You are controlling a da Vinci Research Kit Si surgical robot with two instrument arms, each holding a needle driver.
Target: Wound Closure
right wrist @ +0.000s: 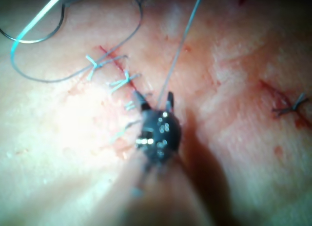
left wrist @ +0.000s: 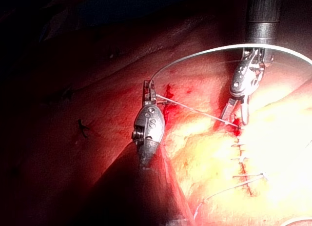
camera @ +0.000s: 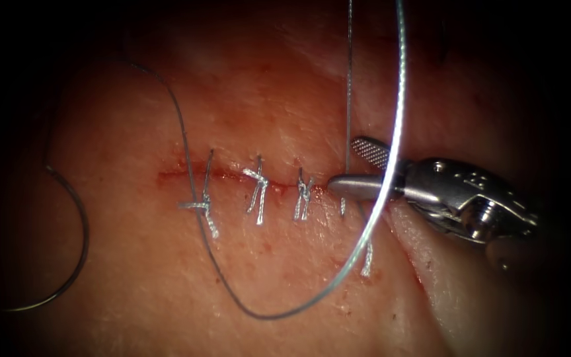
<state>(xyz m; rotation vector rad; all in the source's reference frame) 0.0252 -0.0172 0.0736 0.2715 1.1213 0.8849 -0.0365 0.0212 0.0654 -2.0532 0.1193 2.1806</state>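
Your right tool's jaws (camera: 343, 164) stand wide apart at centre-right of the endoscope frame, holding nothing. One taut strand of the thread (camera: 349, 79) passes between them. The right wrist view shows it too: the strand rises from the tissue through the gap between the two open jaws. My guess is that you have placed them astride it, low and close to the cut, to work on that strand near its knot.

Your left tool's jaws (left wrist: 147, 88), seen in the left wrist view, look closed on that strand. It runs from them in a straight line to the end of the cut (camera: 186, 174) where the right tool sits. That grip is most likely what keeps the strand tight and lifted clear of the tissue (camera: 285, 99).

You have left the needle (camera: 82, 231) free at the far left of the endoscope frame, well to the left of the cut. It lies on the surface, in neither tool and not in the tissue. The rest of the thread sweeps as a slack loop through the lower middle of the frame and up past the right tool.

Three knotted stitches (camera: 257, 190) cross the cut left of the jaws, and short thread ends (camera: 367, 263) lie just below them.
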